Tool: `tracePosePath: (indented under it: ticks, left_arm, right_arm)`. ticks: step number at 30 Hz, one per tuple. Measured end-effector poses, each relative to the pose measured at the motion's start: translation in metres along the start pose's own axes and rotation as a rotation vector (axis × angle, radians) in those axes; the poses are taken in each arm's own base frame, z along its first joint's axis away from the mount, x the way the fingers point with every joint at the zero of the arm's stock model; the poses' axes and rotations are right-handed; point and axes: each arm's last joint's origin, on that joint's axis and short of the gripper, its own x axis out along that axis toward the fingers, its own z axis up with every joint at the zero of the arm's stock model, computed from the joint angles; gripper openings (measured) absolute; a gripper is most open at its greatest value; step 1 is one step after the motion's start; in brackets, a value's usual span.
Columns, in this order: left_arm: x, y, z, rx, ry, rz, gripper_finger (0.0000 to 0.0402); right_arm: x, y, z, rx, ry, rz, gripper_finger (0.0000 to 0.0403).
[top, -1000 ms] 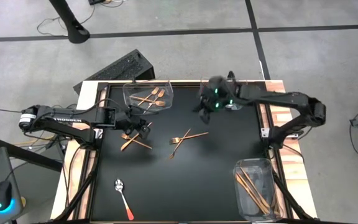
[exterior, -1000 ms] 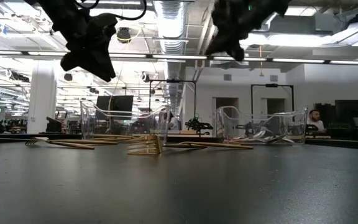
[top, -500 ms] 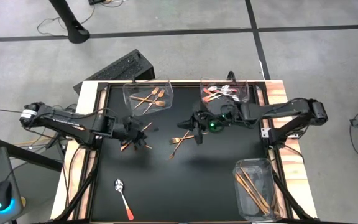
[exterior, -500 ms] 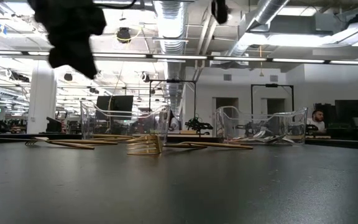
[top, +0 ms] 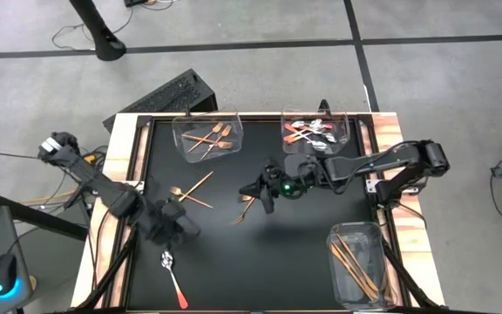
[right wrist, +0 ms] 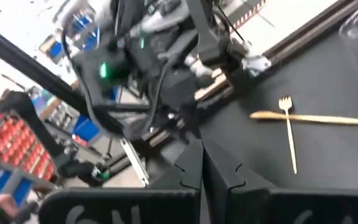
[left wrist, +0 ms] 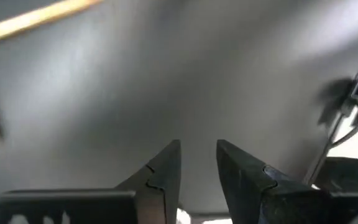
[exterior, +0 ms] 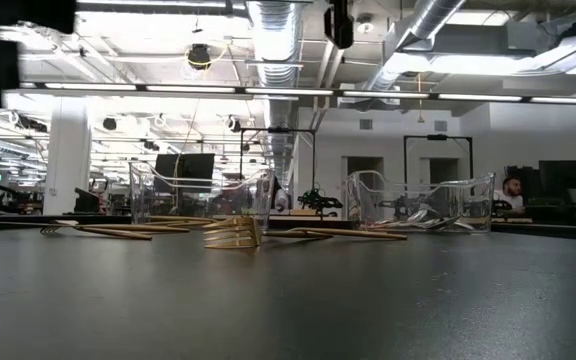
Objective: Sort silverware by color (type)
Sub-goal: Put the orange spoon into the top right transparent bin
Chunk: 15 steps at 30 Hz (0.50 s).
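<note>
A silver-bowled spoon with a red-orange handle (top: 173, 272) lies flat near the table's near-left corner. My left gripper (top: 179, 228) (left wrist: 197, 149) hovers just on the far side of it, narrowly open and empty. A copper-gold fork and a slim gold stick (top: 190, 190) (right wrist: 289, 134) lie crossed at left centre. More copper-gold utensils (top: 248, 208) lie mid-table, partly hidden under my right gripper (top: 260, 196) (right wrist: 202, 149), which is shut and empty above them. In the low view the loose utensils (exterior: 233, 236) lie flat on the mat.
Three clear bins stand on the black mat: one with copper forks (top: 207, 136) at far left, one with red-handled spoons (top: 314, 131) at far right, one with gold sticks (top: 358, 262) at the near right. A wooden rim (top: 120, 166) frames the mat.
My left gripper has moved from the crossed fork and stick toward the table's near edge, ending close to the spoon. My right gripper has swung from over the spoon bin toward the table's centre and left, uncovering that bin, and now hangs over the middle utensils.
</note>
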Motion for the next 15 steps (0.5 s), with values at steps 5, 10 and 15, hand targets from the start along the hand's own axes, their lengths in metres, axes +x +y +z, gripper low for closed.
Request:
tracePosePath:
  ticks: [5, 10, 15]
  left_arm:
    - [0.009, -0.013, -0.032, 0.041, 0.005, 0.004, 0.0099]
    - [0.024, -0.027, -0.057, 0.166, 0.035, -0.023, 0.0100]
    - [0.036, -0.031, -0.070, 0.442, 0.018, 0.003, 0.0100]
  right_arm:
    - [-0.001, 0.002, 0.002, -0.002, -0.023, -0.001, 0.0019]
    - [-0.001, 0.007, -0.002, -0.004, -0.014, 0.015, 0.0020]
    - [-0.001, 0.010, -0.006, -0.009, 0.003, 0.021, 0.0021]
